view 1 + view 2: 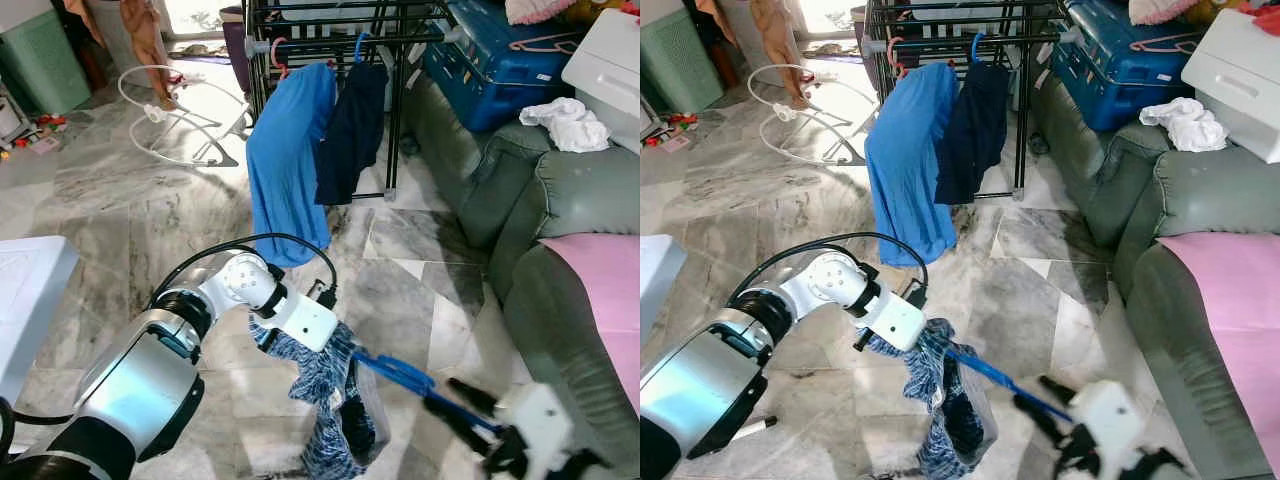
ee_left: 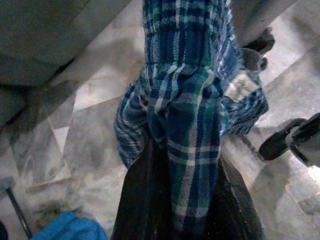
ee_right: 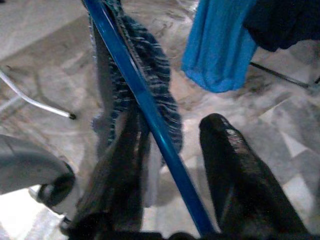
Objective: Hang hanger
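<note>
A blue-and-white plaid shirt [image 1: 325, 395] hangs low over the marble floor, draped on a blue plastic hanger [image 1: 400, 372]. My left gripper [image 1: 322, 345] is shut on the bunched top of the shirt; in the left wrist view the plaid cloth [image 2: 190, 125] is pinched between the black fingers [image 2: 135, 205]. My right gripper [image 1: 462, 407] is at the lower right, open, with the hanger's bar [image 3: 150, 115] running between its two fingers [image 3: 240, 170]. Whether the bar touches a finger is unclear. The black drying rack [image 1: 330, 20] stands at the far end.
A bright blue shirt [image 1: 290, 150] and a navy garment [image 1: 350, 130] hang on the rack. A green sofa [image 1: 540, 220] with a pink cloth [image 1: 610, 290] lines the right, with a blue suitcase [image 1: 500, 60] and a white box [image 1: 610, 60] beyond. A white wire frame [image 1: 180, 110] lies far left.
</note>
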{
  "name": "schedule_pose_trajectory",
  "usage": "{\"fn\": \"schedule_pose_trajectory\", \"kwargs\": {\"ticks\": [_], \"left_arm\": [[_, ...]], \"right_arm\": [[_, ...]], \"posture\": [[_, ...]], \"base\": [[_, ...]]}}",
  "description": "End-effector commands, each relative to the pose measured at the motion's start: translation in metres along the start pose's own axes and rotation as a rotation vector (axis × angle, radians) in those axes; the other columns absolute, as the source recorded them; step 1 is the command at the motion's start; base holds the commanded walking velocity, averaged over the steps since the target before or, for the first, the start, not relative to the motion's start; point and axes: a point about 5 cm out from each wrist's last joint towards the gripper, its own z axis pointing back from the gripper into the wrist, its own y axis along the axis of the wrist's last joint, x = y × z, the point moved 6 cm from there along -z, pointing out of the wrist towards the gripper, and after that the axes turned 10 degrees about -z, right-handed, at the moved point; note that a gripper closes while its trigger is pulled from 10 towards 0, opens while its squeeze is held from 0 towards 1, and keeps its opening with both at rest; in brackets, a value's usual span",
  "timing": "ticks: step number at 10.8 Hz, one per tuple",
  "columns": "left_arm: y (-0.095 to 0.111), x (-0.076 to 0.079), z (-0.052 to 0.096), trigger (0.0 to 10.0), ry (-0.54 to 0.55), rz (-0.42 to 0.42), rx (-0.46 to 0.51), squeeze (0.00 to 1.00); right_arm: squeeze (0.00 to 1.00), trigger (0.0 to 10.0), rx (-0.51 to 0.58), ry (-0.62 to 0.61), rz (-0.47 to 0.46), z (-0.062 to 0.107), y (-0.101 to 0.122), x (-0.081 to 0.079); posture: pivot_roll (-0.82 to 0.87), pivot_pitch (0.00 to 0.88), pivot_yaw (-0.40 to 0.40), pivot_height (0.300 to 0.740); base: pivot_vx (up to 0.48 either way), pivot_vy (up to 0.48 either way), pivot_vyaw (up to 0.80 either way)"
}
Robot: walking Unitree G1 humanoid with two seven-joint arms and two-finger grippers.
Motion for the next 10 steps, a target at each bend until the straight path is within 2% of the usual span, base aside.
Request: {"fn": "schedule_pose_trajectory", "kwargs": {"ticks": [1, 3, 4, 5, 6, 7, 8, 9, 10], "left_arm": [[-0.013, 0.010, 0.005, 0.0, -0.010, 0.040, -0.051, 0.00], [-0.022, 0.011, 0.009, 0.0, 0.021, 0.080, -0.088, 0.00], [-0.030, 0.014, 0.011, 0.0, 0.053, 0.156, -0.112, 0.00], [-0.031, 0.011, 0.012, 0.0, 0.098, 0.231, -0.091, 0.00], [-0.035, 0.008, 0.014, 0.0, 0.139, 0.259, -0.111, 0.00], [-0.038, -0.006, 0.019, 0.0, 0.254, 0.334, -0.101, 0.00], [-0.049, -0.028, 0.034, 0.0, 0.430, 0.381, -0.150, 0.00], [-0.053, -0.037, 0.040, 0.0, 0.500, 0.423, -0.156, 0.00], [-0.057, -0.050, 0.051, 0.0, 0.621, 0.507, -0.145, 0.00]], "right_arm": [[1.00, 10.0, 0.036, -0.074, 0.040, 0.010, 0.017, 0.017], [1.00, 10.0, 0.068, -0.134, 0.089, 0.018, 0.032, 0.032], [1.00, 10.0, 0.100, -0.159, 0.117, 0.025, 0.046, 0.037], [1.00, 10.0, 0.102, -0.139, 0.119, 0.025, 0.050, 0.032], [1.00, 10.0, 0.108, -0.136, 0.121, 0.024, 0.053, 0.030], [1.00, 10.0, 0.125, -0.201, 0.121, 0.026, 0.053, 0.038], [1.00, 10.0, 0.208, -0.421, 0.142, 0.037, 0.064, 0.067], [1.00, 10.0, 0.245, -0.491, 0.152, 0.041, 0.069, 0.075], [1.00, 10.0, 0.311, -0.645, 0.148, 0.051, 0.077, 0.092]], "posture": [[-0.10, 0.061, 0.041, 0.740], [-0.09, 0.056, 0.037, 0.740], [-0.09, 0.054, 0.036, 0.740], [-0.09, 0.055, 0.036, 0.740], [-0.09, 0.056, 0.037, 0.740], [-0.09, 0.061, 0.032, 0.740], [-0.08, 0.068, 0.033, 0.740], [-0.08, 0.070, 0.033, 0.740], [-0.07, 0.072, 0.041, 0.740]], "base": [[0.000, 0.000, 0.00], [0.000, 0.000, 0.00], [0.000, 0.000, 0.00], [0.000, 0.000, 0.00], [0.000, 0.000, 0.00], [0.000, 0.000, 0.00], [0.000, 0.000, 0.00], [0.000, 0.000, 0.00], [0.000, 0.000, 0.00]]}}
